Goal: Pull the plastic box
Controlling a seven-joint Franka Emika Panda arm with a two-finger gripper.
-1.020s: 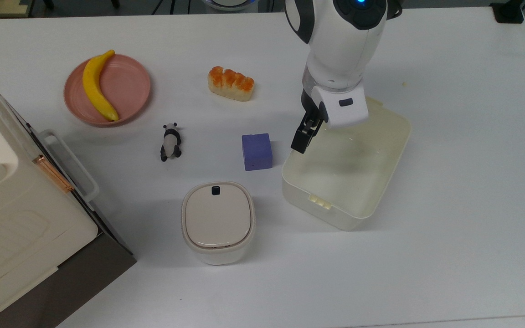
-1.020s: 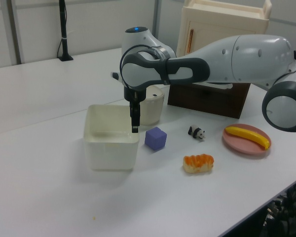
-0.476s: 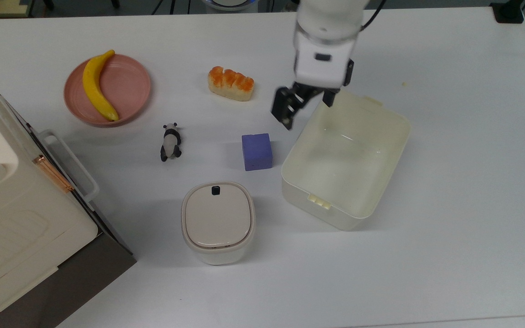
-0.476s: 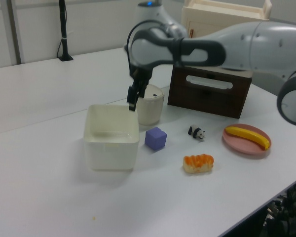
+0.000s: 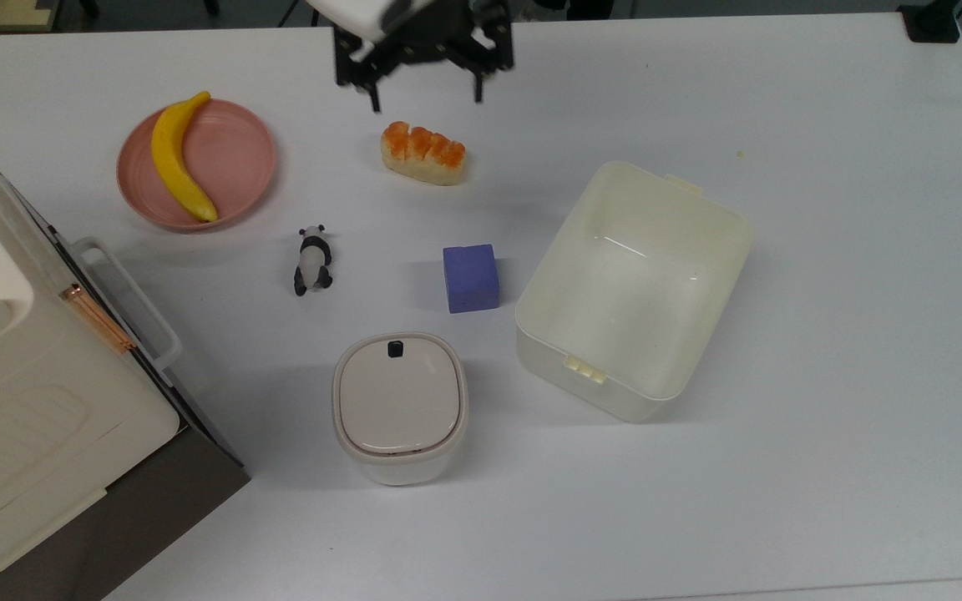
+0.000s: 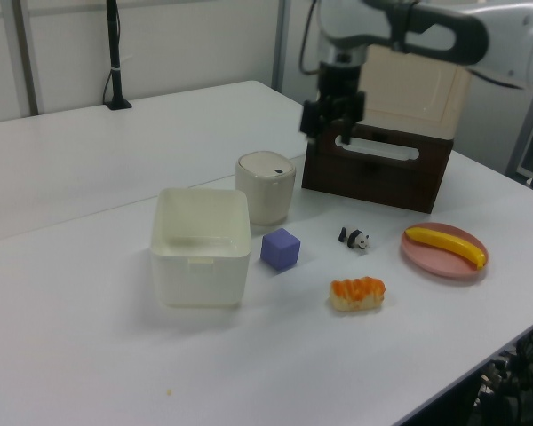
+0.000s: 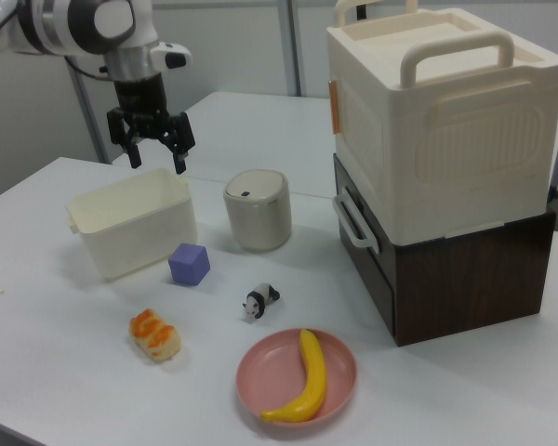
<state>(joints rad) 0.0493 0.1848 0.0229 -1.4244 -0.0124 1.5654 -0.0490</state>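
Spread wide and gripping nothing, the black two-finger gripper [image 5: 425, 73] hangs high above the table, well apart from the large cream-white translucent plastic box [image 5: 633, 288]. In the right view I see the gripper [image 7: 152, 139] up in the air beyond the box [image 7: 130, 232], fingers pointing down; in the left view it [image 6: 331, 120] hangs in front of the brown-and-cream stacked case [image 6: 382, 160].

I take the box as my landmark. It sits lidless and empty on the white table [image 5: 823, 376], skewed to the table edges, with a small clip tab on each short side. I judge the skew suits a pull on a rim, since the walls are bare and nothing rests inside. With the gripper so far off, I judge either the pull is finished or a fresh approach is needed; I cannot tell which.

Just beside the box, on the top view's left, stands a small purple cube [image 5: 471, 277], near enough that a drag that way could knock it. Further that way are a rounded white container with a beige lid [image 5: 399, 407], a little panda figure [image 5: 312, 260], an orange-topped bread piece [image 5: 422, 153] and a pink plate [image 5: 235, 159] carrying a yellow banana [image 5: 176, 159].

The tabletop is plain, smooth and matt white. Pale wall panels and a black stand [image 6: 115, 62] close the room behind.
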